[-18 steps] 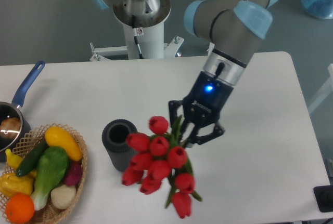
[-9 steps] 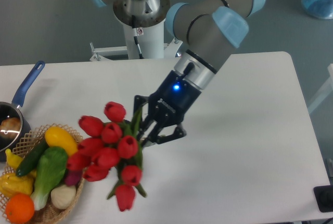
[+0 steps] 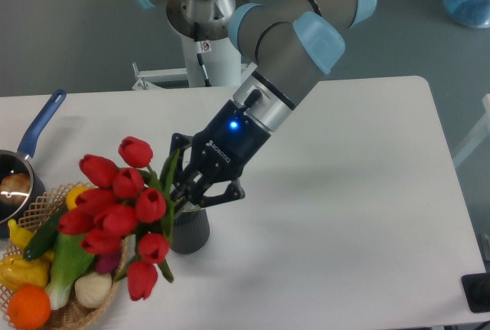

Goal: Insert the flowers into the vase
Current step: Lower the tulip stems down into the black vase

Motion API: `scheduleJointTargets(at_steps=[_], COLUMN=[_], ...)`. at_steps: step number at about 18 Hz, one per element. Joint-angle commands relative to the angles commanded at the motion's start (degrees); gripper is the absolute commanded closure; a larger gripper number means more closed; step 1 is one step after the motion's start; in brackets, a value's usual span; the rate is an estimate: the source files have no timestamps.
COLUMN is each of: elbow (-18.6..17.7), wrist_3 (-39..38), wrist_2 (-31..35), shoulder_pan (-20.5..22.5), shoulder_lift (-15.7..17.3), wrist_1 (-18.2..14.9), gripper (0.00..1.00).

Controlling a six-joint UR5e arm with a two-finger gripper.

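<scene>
The end effector point(image 3: 187, 190) is gripping the flowers point(image 3: 119, 209) by their stems at lower centre of the frame, directly above the vase point(image 3: 191, 229), while the bunch's long axis is tilting down-left, blooms overhanging the wicker basket point(image 3: 69, 311) beside it

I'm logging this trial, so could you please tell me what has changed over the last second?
The hand, still shut on the flowers, has carried them leftward across the table, from right of the vase to over it; the blooms now overhang the basket. Vase, basket and saucepan stayed put.
</scene>
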Motion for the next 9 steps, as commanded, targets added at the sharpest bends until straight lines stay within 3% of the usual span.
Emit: scheduleJointTargets(at_steps=[9], elbow=[-5.3], wrist_3=[6.2], wrist_2=[-4.8], shoulder_pan=[0.4], shoulder_lift=[0.2], wrist_1=[0.0], gripper=[0.86])
